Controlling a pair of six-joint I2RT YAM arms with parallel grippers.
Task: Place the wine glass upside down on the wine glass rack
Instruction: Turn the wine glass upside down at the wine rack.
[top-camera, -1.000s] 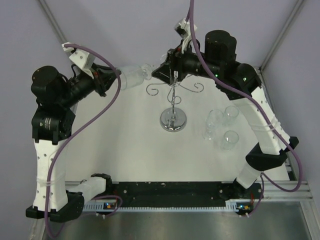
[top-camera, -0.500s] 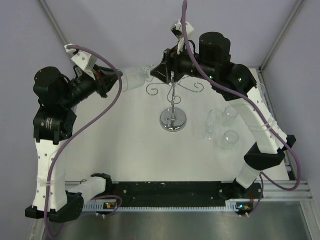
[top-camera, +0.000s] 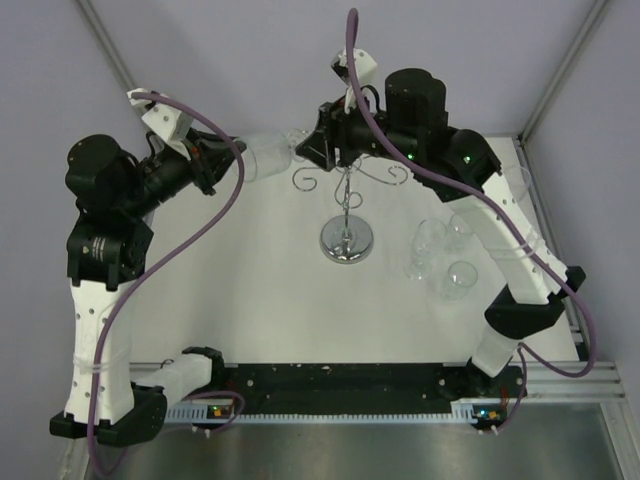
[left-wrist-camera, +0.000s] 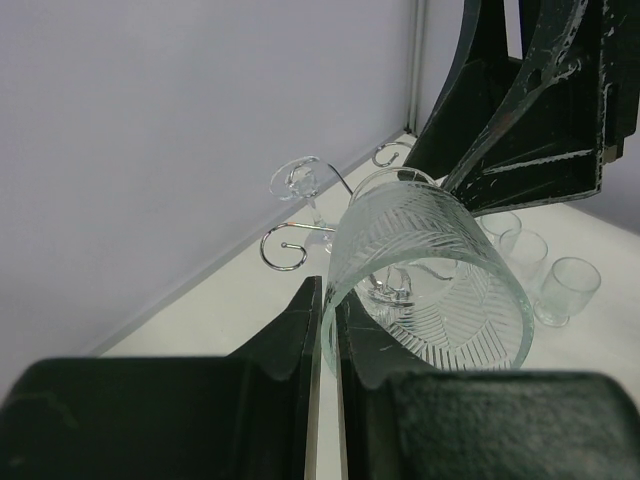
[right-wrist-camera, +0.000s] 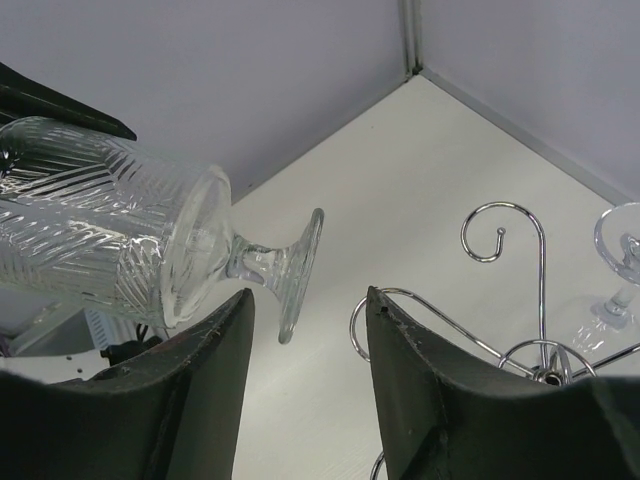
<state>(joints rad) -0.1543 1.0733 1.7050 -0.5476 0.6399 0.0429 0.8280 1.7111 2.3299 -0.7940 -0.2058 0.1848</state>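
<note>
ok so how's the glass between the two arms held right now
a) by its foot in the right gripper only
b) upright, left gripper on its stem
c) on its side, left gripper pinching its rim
c: the left gripper is shut on the rim of the glass, which lies sideways with its foot toward the open right gripper

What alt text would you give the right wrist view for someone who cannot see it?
A patterned wine glass hangs sideways, foot pointing right, just above the gap between the two open black fingers of the right gripper. Behind on the right, the chrome rack curls over a white table, with a second glass at the edge.
</note>
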